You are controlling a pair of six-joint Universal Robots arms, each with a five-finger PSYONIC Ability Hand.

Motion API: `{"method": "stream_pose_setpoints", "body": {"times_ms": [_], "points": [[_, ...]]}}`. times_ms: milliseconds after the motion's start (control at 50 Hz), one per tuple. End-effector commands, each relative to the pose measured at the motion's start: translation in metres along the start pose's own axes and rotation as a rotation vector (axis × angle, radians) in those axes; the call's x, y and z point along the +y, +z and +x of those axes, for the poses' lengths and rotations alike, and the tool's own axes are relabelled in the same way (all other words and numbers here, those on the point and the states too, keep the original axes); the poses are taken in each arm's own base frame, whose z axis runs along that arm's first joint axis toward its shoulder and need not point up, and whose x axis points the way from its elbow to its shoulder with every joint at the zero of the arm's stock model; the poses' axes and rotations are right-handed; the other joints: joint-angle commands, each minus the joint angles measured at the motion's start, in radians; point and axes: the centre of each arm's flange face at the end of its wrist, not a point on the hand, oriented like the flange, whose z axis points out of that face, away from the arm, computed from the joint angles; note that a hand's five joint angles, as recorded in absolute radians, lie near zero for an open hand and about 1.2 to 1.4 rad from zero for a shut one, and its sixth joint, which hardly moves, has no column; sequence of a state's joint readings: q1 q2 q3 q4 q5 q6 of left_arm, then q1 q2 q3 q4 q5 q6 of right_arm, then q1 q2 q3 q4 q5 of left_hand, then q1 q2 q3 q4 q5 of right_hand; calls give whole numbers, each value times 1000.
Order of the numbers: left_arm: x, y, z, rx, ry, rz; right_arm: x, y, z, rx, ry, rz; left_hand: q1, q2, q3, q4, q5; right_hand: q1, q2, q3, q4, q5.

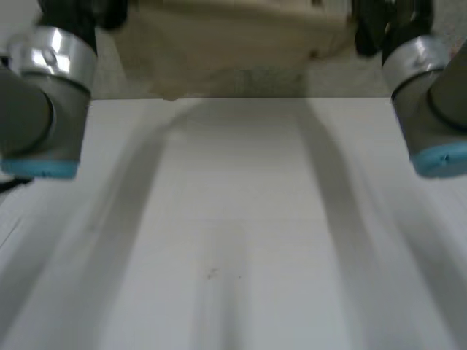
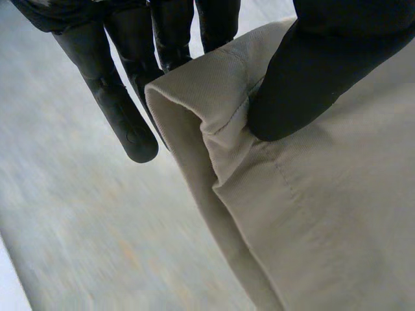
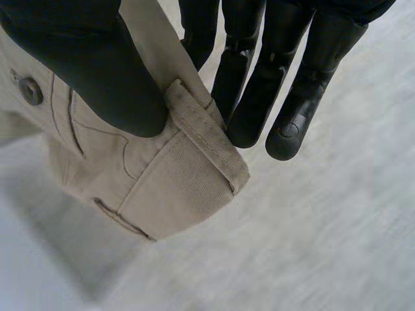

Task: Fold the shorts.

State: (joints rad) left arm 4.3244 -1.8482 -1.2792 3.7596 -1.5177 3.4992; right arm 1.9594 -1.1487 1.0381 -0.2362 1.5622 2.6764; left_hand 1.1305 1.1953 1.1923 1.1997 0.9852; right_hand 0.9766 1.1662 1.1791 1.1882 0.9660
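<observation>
White table (image 1: 233,219) took up most of the head view, nothing lying flat on it. Left arm (image 1: 44,109) sat over the table's left edge. The left hand (image 2: 311,71) was clamped on the shorts (image 2: 324,214), thumb pressing a stitched corner of the beige cloth against the fingers (image 2: 172,32). Shorts hung up in the air over the table's far edge, stretched between both hands. Right hand (image 3: 84,65) had the other top corner pinched, thumb on the folded band against its fingers, with a button (image 3: 29,91) and a pocket seam just beside the thumb. Right arm (image 1: 430,109) hung over the table's right edge.
</observation>
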Motion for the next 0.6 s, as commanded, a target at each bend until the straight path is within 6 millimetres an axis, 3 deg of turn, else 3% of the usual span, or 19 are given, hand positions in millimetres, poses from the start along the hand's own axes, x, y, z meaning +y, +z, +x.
{"method": "stream_pose_setpoints", "body": {"times_ms": [20, 80, 140, 200, 320, 440, 520, 600], "points": [[99, -87, 42, 151, -12, -390, 100, -45, -53, -178, -25, -319, 266, 201, 204, 197, 237, 420, 230, 217, 208, 256], [121, -124, 58, 221, -3, -522, 128, -69, -71, -265, -80, -433, 266, 201, 204, 197, 237, 420, 230, 217, 208, 256], [125, -154, 68, 299, 39, -622, 135, -89, -79, -333, -131, -502, 266, 201, 204, 197, 237, 420, 230, 217, 208, 256], [121, -169, 67, 343, 80, -675, 135, -106, -77, -380, -175, -563, 266, 201, 204, 197, 237, 420, 230, 217, 208, 256], [71, -193, 45, 425, 193, -750, 104, -147, -59, -526, -309, -686, 266, 201, 204, 197, 237, 420, 230, 217, 208, 256], [14, -238, 26, 577, 266, -891, 67, -217, -40, -778, -437, -875, 266, 201, 204, 197, 237, 420, 230, 217, 208, 256], [-8, -251, 23, 644, 283, -903, 58, -229, -36, -808, -461, -866, 266, 201, 204, 197, 237, 420, 230, 217, 208, 256], [-10, -242, 25, 641, 279, -840, 60, -224, -38, -775, -468, -823, 266, 201, 204, 197, 237, 420, 230, 217, 208, 256]]}}
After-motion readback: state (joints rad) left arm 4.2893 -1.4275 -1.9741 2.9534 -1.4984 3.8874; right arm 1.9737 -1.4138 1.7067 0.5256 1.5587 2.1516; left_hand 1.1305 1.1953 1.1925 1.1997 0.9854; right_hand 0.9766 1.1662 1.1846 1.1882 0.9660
